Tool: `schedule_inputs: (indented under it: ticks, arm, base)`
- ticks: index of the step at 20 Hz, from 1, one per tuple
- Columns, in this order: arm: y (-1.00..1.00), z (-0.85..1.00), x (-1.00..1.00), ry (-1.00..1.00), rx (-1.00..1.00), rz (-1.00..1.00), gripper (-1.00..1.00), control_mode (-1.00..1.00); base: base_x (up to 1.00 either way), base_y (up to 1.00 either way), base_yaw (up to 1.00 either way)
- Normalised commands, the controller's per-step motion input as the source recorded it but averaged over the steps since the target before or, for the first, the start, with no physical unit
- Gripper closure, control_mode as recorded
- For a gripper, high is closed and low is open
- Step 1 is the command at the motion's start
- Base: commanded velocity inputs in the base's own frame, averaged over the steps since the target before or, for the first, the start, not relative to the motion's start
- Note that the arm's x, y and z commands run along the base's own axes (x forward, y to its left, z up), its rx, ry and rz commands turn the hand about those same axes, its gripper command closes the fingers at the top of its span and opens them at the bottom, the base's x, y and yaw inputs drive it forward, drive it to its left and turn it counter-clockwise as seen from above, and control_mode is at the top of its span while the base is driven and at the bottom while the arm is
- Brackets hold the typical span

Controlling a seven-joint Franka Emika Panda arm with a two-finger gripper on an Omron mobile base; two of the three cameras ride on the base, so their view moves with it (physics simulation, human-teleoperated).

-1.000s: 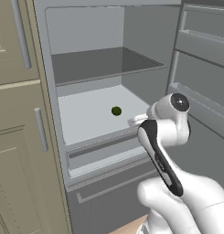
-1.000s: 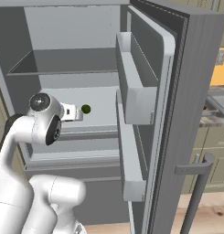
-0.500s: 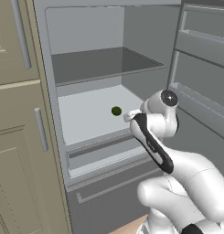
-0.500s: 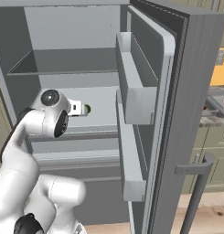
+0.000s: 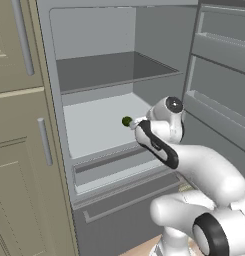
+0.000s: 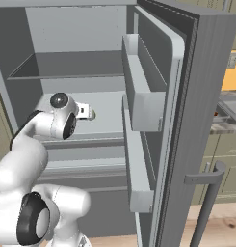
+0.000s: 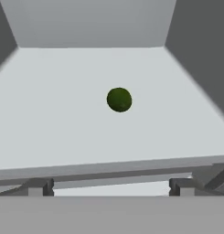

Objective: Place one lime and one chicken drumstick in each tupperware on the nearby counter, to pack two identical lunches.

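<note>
Fridge [image 5: 99, 127] shelf holds 1 lime [image 7: 119, 99]; arm reaches in level, end effector [image 7: 109, 186] fingers apart, empty.

— What is different from a second ago?
— The arm reaches further into the open fridge [image 5: 59, 75]. The gripper [image 7: 109, 186] now sits at the front edge of the lower shelf [image 7: 63, 132], closer to the lime [image 7: 119, 99].
— And the elbow?
— In the left base view it has swung higher and nearer the camera, and the hand now partly covers the lime.
</note>
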Motion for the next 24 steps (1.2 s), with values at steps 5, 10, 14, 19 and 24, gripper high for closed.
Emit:
schedule_inputs:
  ticks: [5, 10, 14, 19, 24]
  arm:
    - [0.00, -0.14, 0.42, 0.00, 0.00, 0.00, -1.00, -1.00]
    - [0.00, -0.16, 0.39, 0.00, 0.00, 0.00, -1.00, -1.00]
    - [0.04, -0.17, 0.43, 0.01, 0.00, 0.00, -1.00, -1.00]
    - [0.08, -0.20, 0.45, 0.02, 0.00, 0.00, -1.00, -1.00]
    - [0.07, -0.22, 0.44, 0.02, 0.00, 0.00, -1.00, -1.00]
  base:
    - [0.00, 0.00, 0.00]
    - [0.00, 0.00, 0.00]
    - [0.00, 0.00, 0.00]
    - [0.00, 0.00, 0.00]
    - [0.00, 0.00, 0.00]
